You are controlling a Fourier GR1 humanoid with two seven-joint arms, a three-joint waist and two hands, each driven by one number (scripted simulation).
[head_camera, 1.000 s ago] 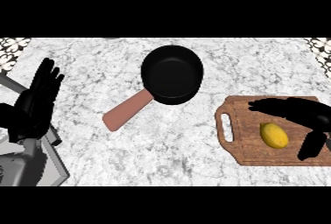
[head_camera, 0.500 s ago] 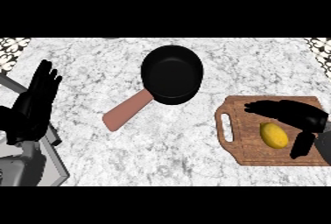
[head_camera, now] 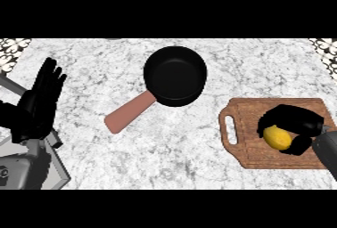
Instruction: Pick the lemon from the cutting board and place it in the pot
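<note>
While the left hand (head_camera: 38,107) rests at the view's left edge, flat open with its fingers straight and pointing up, all the action is over on the right. The right hand (head_camera: 297,120) is down on the board (head_camera: 253,153), its grey forearm (head_camera: 327,151) coming in from the right edge. Look at that grip: the fingers are curled in an arch over the top of the lemon (head_camera: 277,138), and the thumb is tucked against the fruit's lower right side, so the lemon is pinched between them. The yellow fruit shows almost whole, with the black fingers around it. It sits over the middle of the board, tilted a little. Whether it is off the wood or resting on it, I cannot tell from this steep angle. The board itself lies at the right of the marble counter (head_camera: 191,151), with its slotted grip on its left end. And the pot (head_camera: 175,75)? It waits well apart, up in the middle of the counter, black and round, its reddish-brown handle (head_camera: 128,115) slanting down to the left. Nothing lies inside it.
</note>
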